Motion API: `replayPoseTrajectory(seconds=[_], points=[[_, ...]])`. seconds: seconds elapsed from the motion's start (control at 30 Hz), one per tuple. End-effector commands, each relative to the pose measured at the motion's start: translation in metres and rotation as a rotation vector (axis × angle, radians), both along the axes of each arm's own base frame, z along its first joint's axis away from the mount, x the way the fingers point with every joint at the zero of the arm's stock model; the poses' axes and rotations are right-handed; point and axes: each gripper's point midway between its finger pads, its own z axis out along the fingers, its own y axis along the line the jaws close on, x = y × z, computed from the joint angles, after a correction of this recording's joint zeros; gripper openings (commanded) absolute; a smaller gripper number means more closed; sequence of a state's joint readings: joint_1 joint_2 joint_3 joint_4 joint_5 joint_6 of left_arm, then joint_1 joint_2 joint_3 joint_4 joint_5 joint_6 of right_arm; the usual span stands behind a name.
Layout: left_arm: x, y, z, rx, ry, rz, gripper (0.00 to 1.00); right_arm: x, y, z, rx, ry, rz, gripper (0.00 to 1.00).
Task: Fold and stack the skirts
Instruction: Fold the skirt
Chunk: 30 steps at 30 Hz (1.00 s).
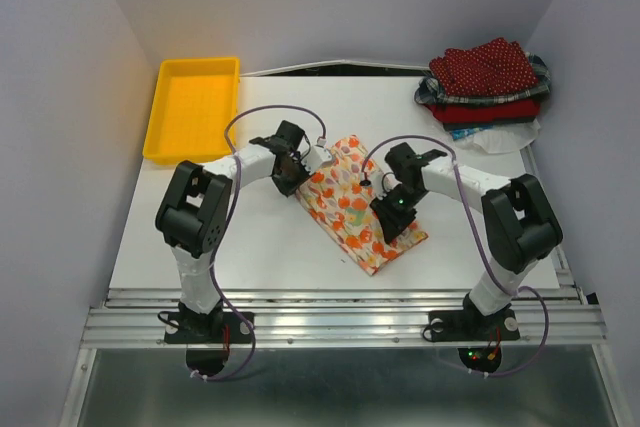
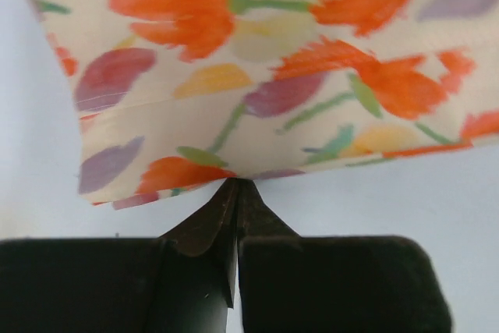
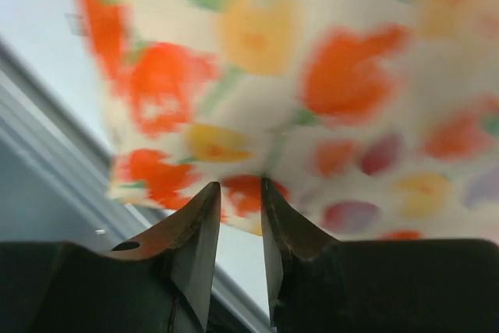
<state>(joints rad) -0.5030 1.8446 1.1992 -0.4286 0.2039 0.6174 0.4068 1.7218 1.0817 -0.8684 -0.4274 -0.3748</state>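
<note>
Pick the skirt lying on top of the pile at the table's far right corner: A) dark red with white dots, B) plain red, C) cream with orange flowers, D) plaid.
A: the dotted dark red skirt tops the pile, the plaid skirt and plain red skirt showing beneath it, while the cream flowered skirt lies apart in the middle.

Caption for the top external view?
Folded cream floral skirt mid-table, left gripper and right gripper at its edges; other skirts stacked far right, yellow tray far left.
</note>
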Motion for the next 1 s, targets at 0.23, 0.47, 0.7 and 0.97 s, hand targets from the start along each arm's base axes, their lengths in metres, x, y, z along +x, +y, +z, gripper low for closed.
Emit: replayPoseTrajectory(seconds=[0.23,0.47,0.7,0.97], points=[[0.028,0.012,0.163,-0.241,-0.467,-0.037,0.62,0.002,0.095,0.114,0.383,-0.023,0.032,0.34],[-0.088,-0.032,0.162,-0.195,-0.576,-0.362,0.70,0.021,0.075,0.074,0.242,-0.098,0.056,0.36],[-0.141,-0.067,0.117,-0.075,-0.538,-0.669,0.76,-0.003,0.087,0.013,0.267,0.074,0.066,0.36],[-0.198,-0.087,0.076,-0.005,-0.527,-0.910,0.80,0.000,0.117,-0.009,0.336,0.230,-0.035,0.36]])
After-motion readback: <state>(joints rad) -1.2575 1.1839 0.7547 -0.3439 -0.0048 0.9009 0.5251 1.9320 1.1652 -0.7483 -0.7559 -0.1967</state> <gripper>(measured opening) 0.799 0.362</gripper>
